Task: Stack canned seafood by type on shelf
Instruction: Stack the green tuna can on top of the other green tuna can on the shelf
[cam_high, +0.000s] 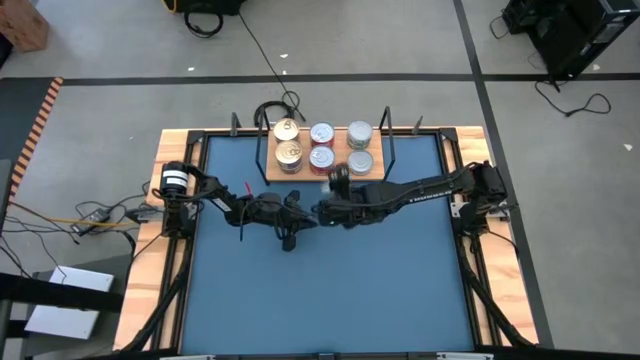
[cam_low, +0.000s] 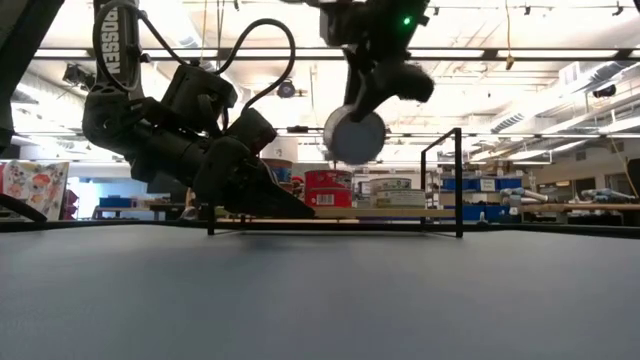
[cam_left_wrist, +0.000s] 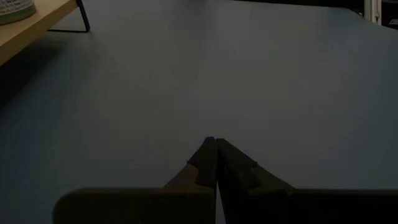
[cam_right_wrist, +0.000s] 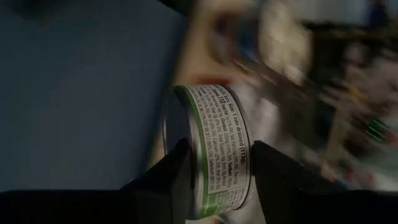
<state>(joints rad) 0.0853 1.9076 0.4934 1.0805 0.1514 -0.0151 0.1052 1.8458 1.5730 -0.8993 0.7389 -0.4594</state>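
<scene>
Right pincer (cam_right_wrist: 214, 171) is clamped on a squat silver tin with a green-edged label (cam_right_wrist: 211, 149), carried on edge above the blue table (cam_high: 330, 280). The light-wood shelf (cam_high: 322, 178) lies just beyond it, silver-lidded tins (cam_high: 359, 148) far right. Left pincer (cam_left_wrist: 215, 152) rests closed, empty.
</scene>
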